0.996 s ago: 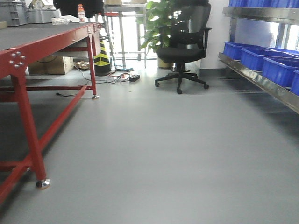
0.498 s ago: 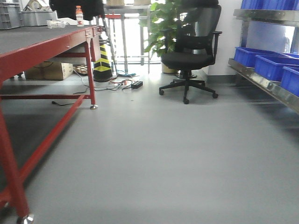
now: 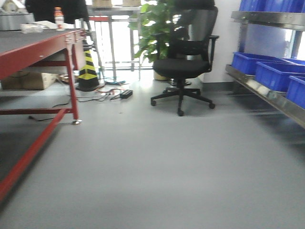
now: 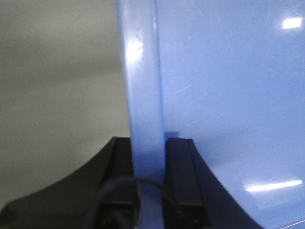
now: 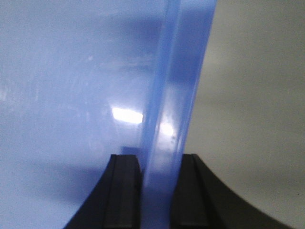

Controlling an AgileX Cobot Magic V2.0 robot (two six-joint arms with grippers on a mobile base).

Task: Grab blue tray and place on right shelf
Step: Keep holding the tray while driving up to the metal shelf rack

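In the left wrist view, the left tool is closed on the blue tray. Its two dark fingers sit at the bottom centre of the frame, one on each side of the tray's flared rim, which runs up the middle. The glossy tray surface fills the right half of that frame, and pale grey floor fills the left.

In the right wrist view, the right tool likewise clamps the blue tray. Its black fingers pinch the rim at the bottom centre, with the tray spreading over the left of the frame.

In the front view neither the tray nor the tools show. The right shelf runs along the right edge of the frame, its steel lip reflecting light, with deep blue bins on it. A black office chair stands at upper centre before a green plant. The red-framed desk occupies the left side, with a bottle on its far end and a striped cone beyond it.
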